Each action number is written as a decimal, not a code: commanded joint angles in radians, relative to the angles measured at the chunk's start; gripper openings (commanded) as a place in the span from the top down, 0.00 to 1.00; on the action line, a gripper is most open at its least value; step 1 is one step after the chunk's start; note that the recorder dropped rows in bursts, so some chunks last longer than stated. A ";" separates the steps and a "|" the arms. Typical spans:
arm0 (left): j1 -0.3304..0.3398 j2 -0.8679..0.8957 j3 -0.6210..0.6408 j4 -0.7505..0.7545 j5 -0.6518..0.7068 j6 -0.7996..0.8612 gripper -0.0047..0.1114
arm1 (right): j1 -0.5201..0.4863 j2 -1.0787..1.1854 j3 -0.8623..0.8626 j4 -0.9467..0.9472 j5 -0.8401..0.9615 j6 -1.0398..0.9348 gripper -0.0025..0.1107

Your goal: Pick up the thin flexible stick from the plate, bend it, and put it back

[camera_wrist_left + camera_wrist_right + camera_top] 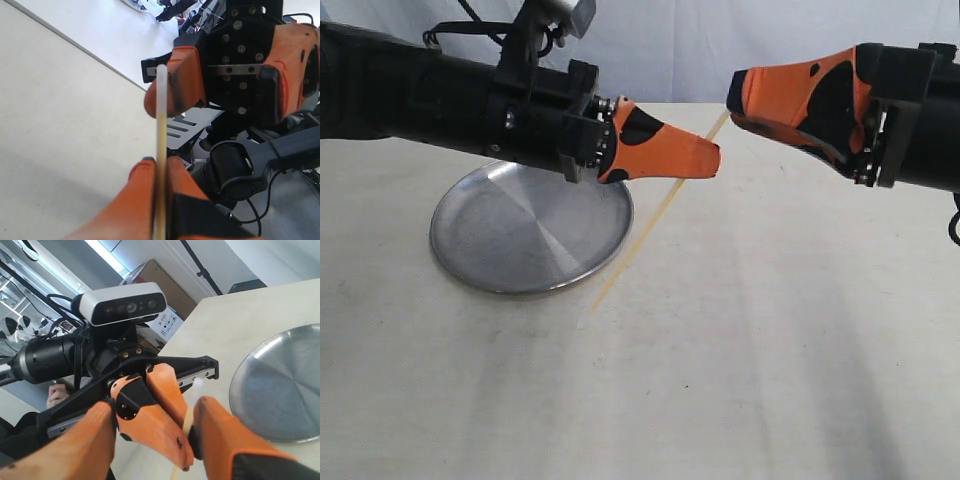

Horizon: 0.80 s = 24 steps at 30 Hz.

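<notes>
Cream-pale and straight, the thin flexible stick (pixel 650 225) slanted in the air beside the plate (pixel 520 235), off its surface; the left gripper (pixel 705 158) was clamped on it partway along, orange fingers (pixel 135 210) pressed against it from both sides; the right gripper (pixel 738 105) had its jaws apart at the stick's upper end, one finger on each side; both hung above the pale table (pixel 770 360).

left arm: level, reaching in | orange-fingered left gripper (pixel 705 160): pinched tight on thin pale cream stick (pixel 650 235) | right arm: level, opposite | orange-fingered right gripper (pixel 736 100): jaws half open
</notes>
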 commanded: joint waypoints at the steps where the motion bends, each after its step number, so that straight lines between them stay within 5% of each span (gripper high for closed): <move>1: -0.006 -0.008 -0.006 -0.017 0.010 0.006 0.96 | 0.002 0.002 -0.007 0.006 0.023 -0.023 0.55; 16: -0.056 -0.008 -0.006 -0.099 0.010 0.067 0.96 | 0.002 0.002 -0.007 0.006 0.062 -0.029 0.57; 21: -0.056 -0.008 -0.006 -0.090 0.010 0.070 0.96 | 0.002 0.002 -0.007 0.006 0.038 -0.029 0.98; 24: -0.056 -0.008 -0.006 -0.075 0.010 0.070 0.96 | 0.002 0.002 -0.007 0.006 0.028 -0.029 0.99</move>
